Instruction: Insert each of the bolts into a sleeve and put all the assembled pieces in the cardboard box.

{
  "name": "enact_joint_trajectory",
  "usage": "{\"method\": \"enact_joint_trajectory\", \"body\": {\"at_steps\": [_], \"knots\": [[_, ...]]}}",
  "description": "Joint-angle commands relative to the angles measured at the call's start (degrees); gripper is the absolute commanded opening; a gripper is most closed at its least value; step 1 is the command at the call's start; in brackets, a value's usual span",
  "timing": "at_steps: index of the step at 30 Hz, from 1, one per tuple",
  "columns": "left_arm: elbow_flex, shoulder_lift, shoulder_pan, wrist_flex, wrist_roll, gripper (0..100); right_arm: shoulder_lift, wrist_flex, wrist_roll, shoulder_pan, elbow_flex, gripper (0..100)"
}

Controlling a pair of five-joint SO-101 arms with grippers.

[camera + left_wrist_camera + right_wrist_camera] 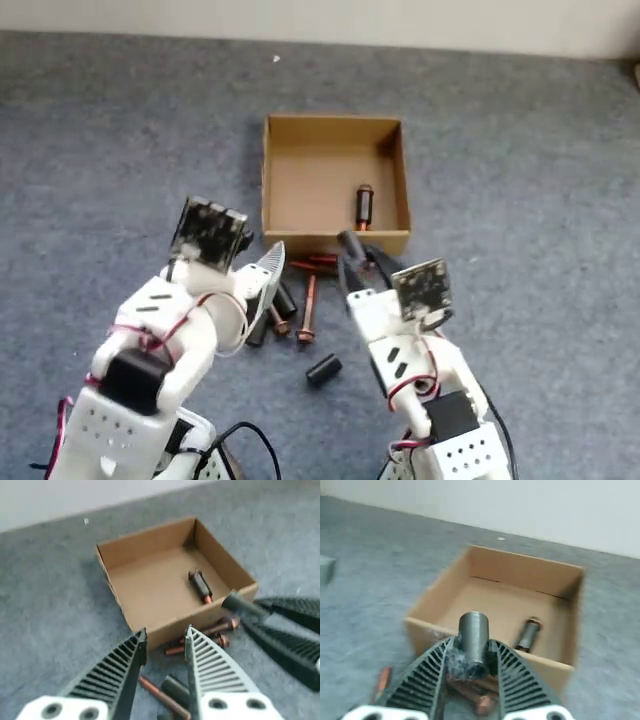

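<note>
The cardboard box (pixel 300 240) sits open on the grey carpet with one assembled bolt-and-sleeve piece (pixel 364 207) lying inside. My right gripper (pixel 472 644) is shut on a black sleeve (pixel 473 626), held just in front of the box's near wall (pixel 427 630). My left gripper (pixel 165 637) stands open with nothing between its fingers, above loose copper bolts (pixel 207 630) and a black sleeve (pixel 175 686) before the box (pixel 185 617). In the high view the left gripper (pixel 268 272) is beside the right gripper (pixel 355 258).
Loose bolts (pixel 309 308) and black sleeves (pixel 323 370) lie on the carpet between the two arms, close to the box's front. A pale wall (pixel 520 505) runs behind the box. Bare carpet spreads to both sides.
</note>
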Motion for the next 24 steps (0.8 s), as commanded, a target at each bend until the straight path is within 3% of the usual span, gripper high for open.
{"method": "enact_joint_trajectory", "body": {"at_steps": [1,8,17,24], "knots": [[-7.69,11.38,-0.66,2.46,-1.14,15,-0.4,0.13,-0.53,6.11,-2.15,0.4],[-15.34,34.42,1.63,4.22,-12.48,15,-0.84,-0.13,-0.53,14.64,-3.03,0.4],[-21.67,55.69,9.36,3.78,-29.71,15,-0.92,-0.13,-0.53,22.37,-4.44,0.4],[-33.1,70.37,11.74,3.78,-36.84,15,-0.92,-0.13,-0.62,26.33,-5.67,0.4]]}}
